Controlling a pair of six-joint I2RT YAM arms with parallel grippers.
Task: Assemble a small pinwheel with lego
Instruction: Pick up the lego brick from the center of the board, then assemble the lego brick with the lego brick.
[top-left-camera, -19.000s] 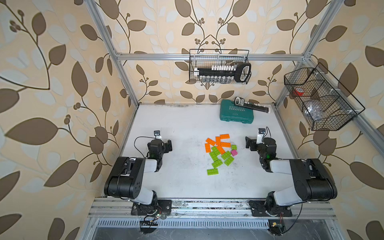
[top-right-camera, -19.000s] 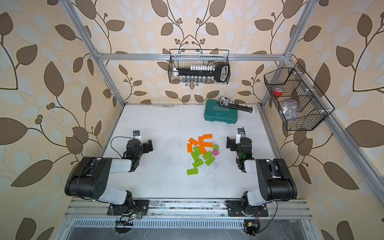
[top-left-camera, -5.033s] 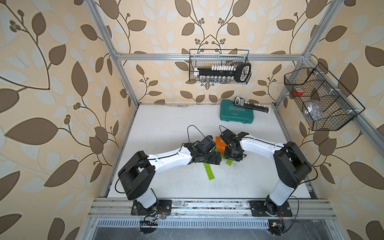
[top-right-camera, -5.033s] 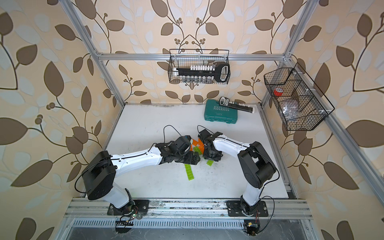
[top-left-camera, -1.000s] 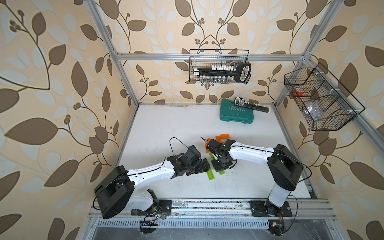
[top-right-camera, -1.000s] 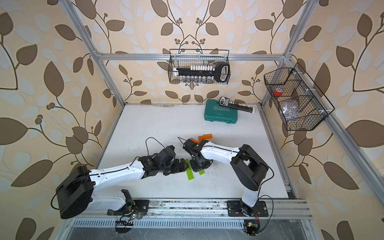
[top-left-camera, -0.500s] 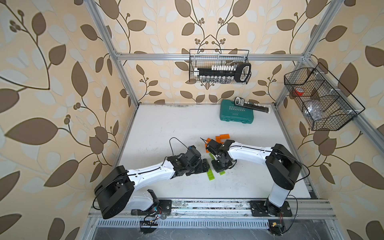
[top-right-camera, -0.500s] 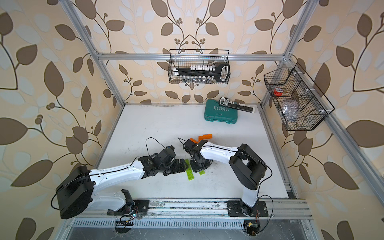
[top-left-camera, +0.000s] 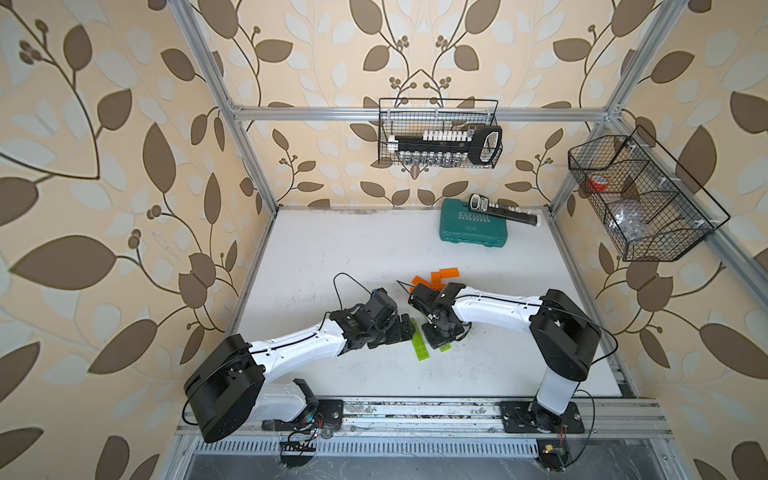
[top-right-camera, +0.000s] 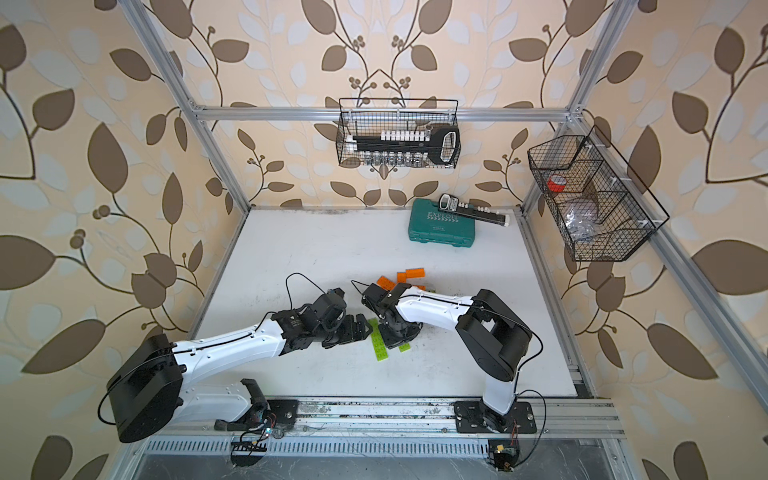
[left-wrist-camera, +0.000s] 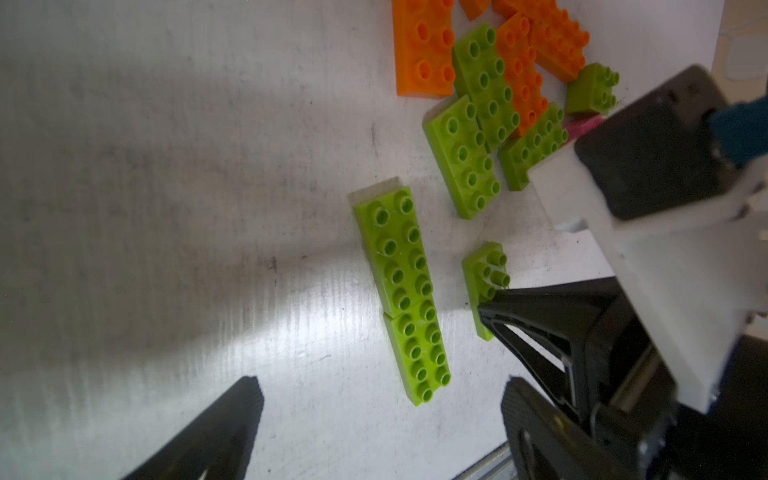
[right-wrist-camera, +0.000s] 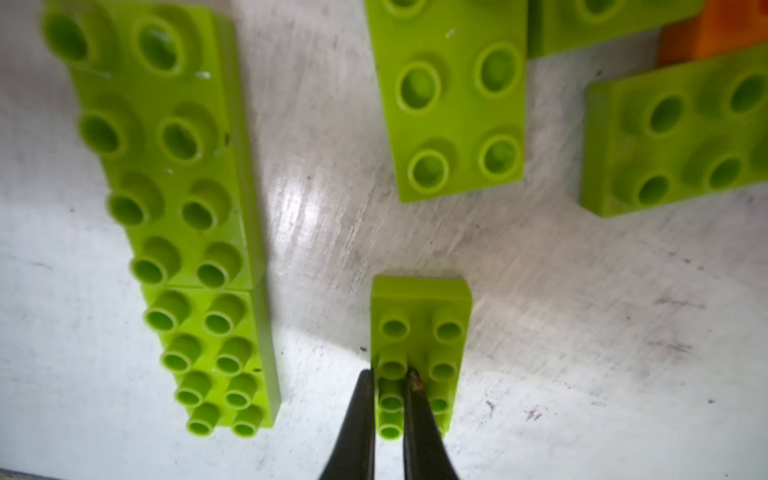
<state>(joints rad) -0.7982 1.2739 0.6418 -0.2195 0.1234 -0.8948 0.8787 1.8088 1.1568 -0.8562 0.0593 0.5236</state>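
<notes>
Right wrist view: green brick (right-wrist-camera: 419, 328) lies flat on the table (right-wrist-camera: 582, 332), studs up, just beside the green strip (right-wrist-camera: 178, 208) with a clear gap between them. Right gripper (right-wrist-camera: 390, 376) is closed on it; its fingers (right-wrist-camera: 357, 424) pinch one row of studs at the near end, not the brick's sides.

The strip is two green bricks end to end with a visible seam. We can't tell if anything links them. Loose bricks (left-wrist-camera: 461, 153), orange and green, sit in a heap further back, well clear of the grip.

We read the step as picking the single brick to start the cross piece; no pinwheel shape exists yet.

Next move calls for:
- a straight lift, slow. We think a stud pinch is thin and the brick may swing or drop.
- turning it across the strip's seam and pressing down square.
- the left gripper (left-wrist-camera: 380, 399) steadying the strip first. Its jaws are wide open and hold nothing, with the strip just ahead of them.

Pose in a top view: right arm (top-left-camera: 494, 305) reaches in from its base with the wrist bent steeply down over the brick. Left arm (top-left-camera: 299, 347) stretches low across the table, its gripper angled mostly down and pointed at the strip's side.
</notes>
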